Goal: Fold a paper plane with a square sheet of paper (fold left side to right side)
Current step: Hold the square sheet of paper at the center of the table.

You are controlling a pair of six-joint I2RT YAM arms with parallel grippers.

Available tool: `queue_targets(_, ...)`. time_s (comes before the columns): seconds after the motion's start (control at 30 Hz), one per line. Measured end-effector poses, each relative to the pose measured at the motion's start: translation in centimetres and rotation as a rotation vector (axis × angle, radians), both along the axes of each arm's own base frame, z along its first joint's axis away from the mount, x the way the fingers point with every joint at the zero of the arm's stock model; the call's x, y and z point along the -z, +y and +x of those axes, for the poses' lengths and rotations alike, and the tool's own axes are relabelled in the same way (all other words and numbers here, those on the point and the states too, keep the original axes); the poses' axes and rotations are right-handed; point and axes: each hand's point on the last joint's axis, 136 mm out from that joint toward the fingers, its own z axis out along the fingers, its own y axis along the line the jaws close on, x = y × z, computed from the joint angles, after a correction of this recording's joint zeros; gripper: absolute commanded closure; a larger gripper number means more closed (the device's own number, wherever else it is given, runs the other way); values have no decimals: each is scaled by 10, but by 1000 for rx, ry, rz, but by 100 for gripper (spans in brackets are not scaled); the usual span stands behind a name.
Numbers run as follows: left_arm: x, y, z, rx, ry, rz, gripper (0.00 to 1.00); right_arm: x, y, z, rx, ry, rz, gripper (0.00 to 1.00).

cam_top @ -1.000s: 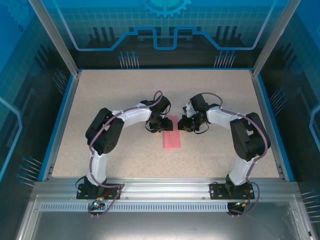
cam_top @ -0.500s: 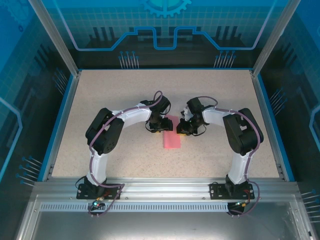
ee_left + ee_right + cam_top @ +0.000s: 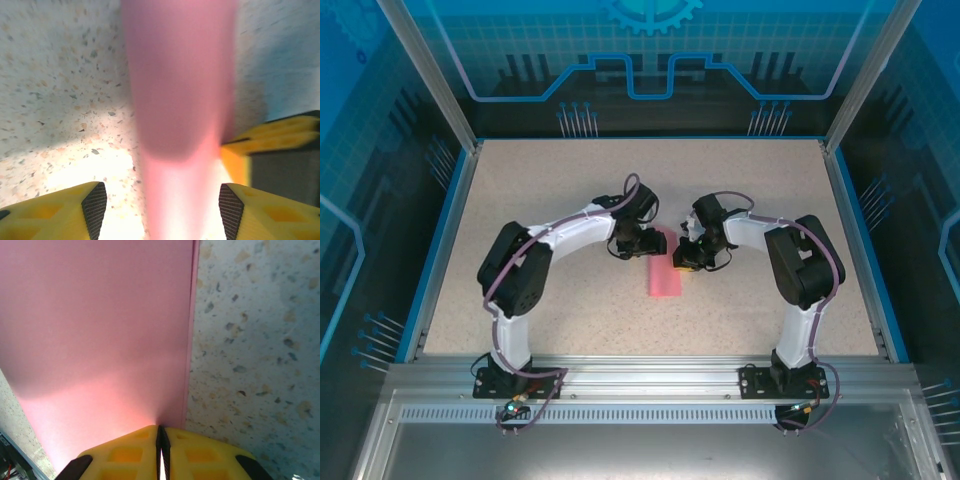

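The square sheet of paper (image 3: 663,276) lies at the table's middle as a narrow pink-red rectangle, doubled over, its long side running near to far. My left gripper (image 3: 638,246) stands at its far left end, open. In the left wrist view the paper (image 3: 180,100) is a blurred pink strip running between the wide-apart pads (image 3: 95,210) of the left gripper (image 3: 162,212) without touching them. My right gripper (image 3: 686,260) is at the paper's right edge. Seen from the right wrist, the right gripper (image 3: 161,432) is shut, its tips resting on the paper (image 3: 100,330) next to that edge.
The speckled table (image 3: 540,200) has a raised blue rim (image 3: 448,220) on the left, right and far sides, and an aluminium rail (image 3: 640,375) along the near edge. A yellow finger of the right gripper (image 3: 270,137) shows in the left wrist view beside the paper.
The right gripper has come down onto the paper's right edge. The left arm's elbow has swung left and its jaws have spread a little wider. The paper has stayed in place.
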Motion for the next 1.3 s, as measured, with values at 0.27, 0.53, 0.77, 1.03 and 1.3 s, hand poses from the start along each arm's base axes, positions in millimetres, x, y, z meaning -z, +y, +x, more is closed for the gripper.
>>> queue_targets(0.27,-35,-18,-6,44,-51,-174,49,-1,0,0,-2,0,-3,87)
queue_targets(0.53,-1,-34,-14,81,49,-235,53,0,0,0,-6,-2,-3,87)
queue_targets(0.77,20,-31,-16,73,84,-203,54,-1,-1,0,-6,1,-6,87)
queue_targets(1.03,43,-18,-20,48,103,-128,55,0,0,0,-15,-4,-13,87)
queue_targets(1.3,50,-14,-22,44,105,-119,55,-3,2,0,-39,-21,1,86)
